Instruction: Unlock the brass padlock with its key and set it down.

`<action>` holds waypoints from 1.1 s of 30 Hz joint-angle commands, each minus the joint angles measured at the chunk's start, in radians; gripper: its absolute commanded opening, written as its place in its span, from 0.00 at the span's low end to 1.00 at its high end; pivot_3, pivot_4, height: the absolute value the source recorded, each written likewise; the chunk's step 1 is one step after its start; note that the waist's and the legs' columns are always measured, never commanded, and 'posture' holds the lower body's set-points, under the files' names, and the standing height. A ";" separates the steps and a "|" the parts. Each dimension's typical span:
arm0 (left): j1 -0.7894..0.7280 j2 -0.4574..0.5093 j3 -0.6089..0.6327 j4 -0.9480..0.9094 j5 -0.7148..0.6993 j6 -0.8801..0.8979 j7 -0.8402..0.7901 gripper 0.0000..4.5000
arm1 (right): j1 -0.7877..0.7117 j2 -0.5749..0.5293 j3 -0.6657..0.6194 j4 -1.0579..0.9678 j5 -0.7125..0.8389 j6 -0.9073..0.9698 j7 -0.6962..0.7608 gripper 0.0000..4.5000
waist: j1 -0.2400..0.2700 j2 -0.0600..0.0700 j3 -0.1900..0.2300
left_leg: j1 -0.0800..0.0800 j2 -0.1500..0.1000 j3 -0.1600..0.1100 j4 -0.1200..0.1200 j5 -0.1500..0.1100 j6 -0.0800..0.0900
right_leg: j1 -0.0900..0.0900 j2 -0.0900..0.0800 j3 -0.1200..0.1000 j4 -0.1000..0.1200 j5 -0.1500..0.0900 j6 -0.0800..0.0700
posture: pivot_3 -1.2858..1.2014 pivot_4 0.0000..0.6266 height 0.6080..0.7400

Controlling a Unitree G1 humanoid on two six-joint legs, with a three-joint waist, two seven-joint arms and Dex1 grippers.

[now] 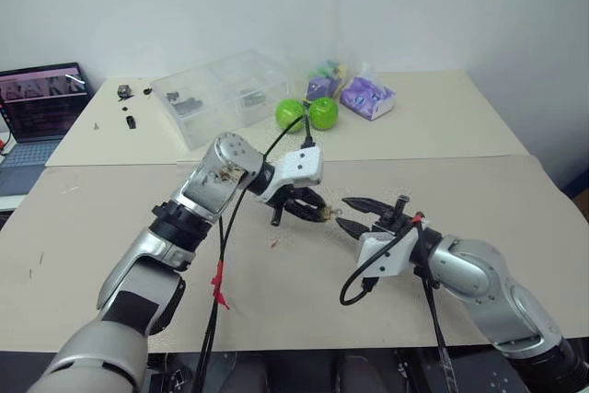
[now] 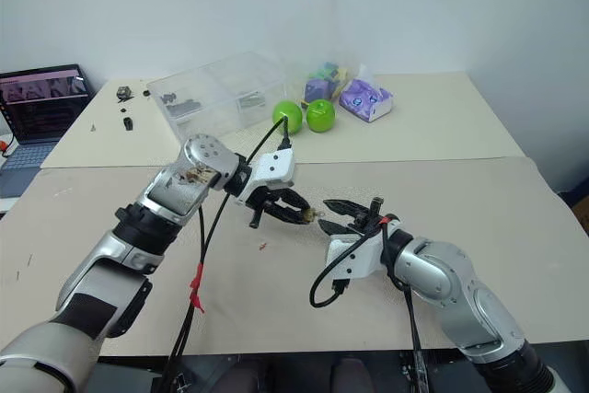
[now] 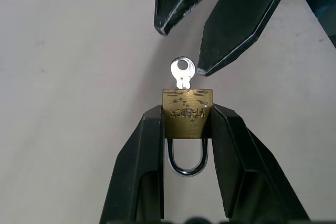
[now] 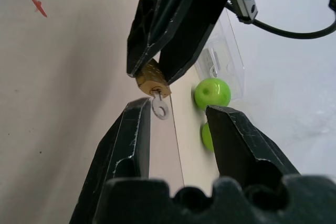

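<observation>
My left gripper (image 3: 187, 111) is shut on the brass padlock (image 3: 187, 113), pinching its gold body from both sides, with the silvery shackle looping back between the fingers. The key (image 3: 182, 73) sticks out of the padlock's end, its round head free. Both hang well above the beige table at its middle. My right gripper (image 4: 177, 107) faces the padlock (image 4: 151, 80) head on, open, with one finger on each side of the key (image 4: 159, 107). I cannot tell whether a pad touches the key. In the head view the two grippers (image 1: 313, 212) (image 1: 342, 211) meet tip to tip.
Two green apples (image 1: 308, 114) lie behind the grippers, next to a clear plastic box (image 1: 221, 94) and purple packets (image 1: 366, 97). A laptop (image 1: 41, 103) stands at the far left. A tiny red speck (image 1: 274, 244) lies on the table below the left gripper.
</observation>
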 commanded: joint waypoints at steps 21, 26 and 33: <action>-0.070 0.016 0.031 0.014 -0.026 -0.003 0.016 0.17 | 0.010 0.022 -0.079 0.001 -0.014 -0.040 -0.011 0.01 | 0.000 0.000 0.000 | 0.000 0.000 0.000 0.000 0.000 0.000 | 0.000 0.000 0.000 0.000 0.000 0.000 | 0.52 0.24 1.00; -0.080 0.012 0.029 0.028 -0.031 -0.002 0.018 0.17 | 0.006 0.024 -0.079 0.006 -0.020 -0.044 -0.011 0.01 | -0.001 0.000 0.000 | 0.000 0.000 0.000 0.000 0.000 0.000 | 0.000 0.000 0.000 0.000 0.000 0.000 | 0.52 0.24 1.00; -0.092 0.000 0.031 0.024 -0.055 0.033 0.007 0.17 | 0.016 0.024 -0.089 0.002 -0.009 -0.045 -0.008 0.01 | -0.001 0.000 0.000 | 0.000 0.000 0.000 0.000 0.000 0.000 | 0.000 0.000 0.000 0.000 0.000 0.000 | 0.52 0.24 1.00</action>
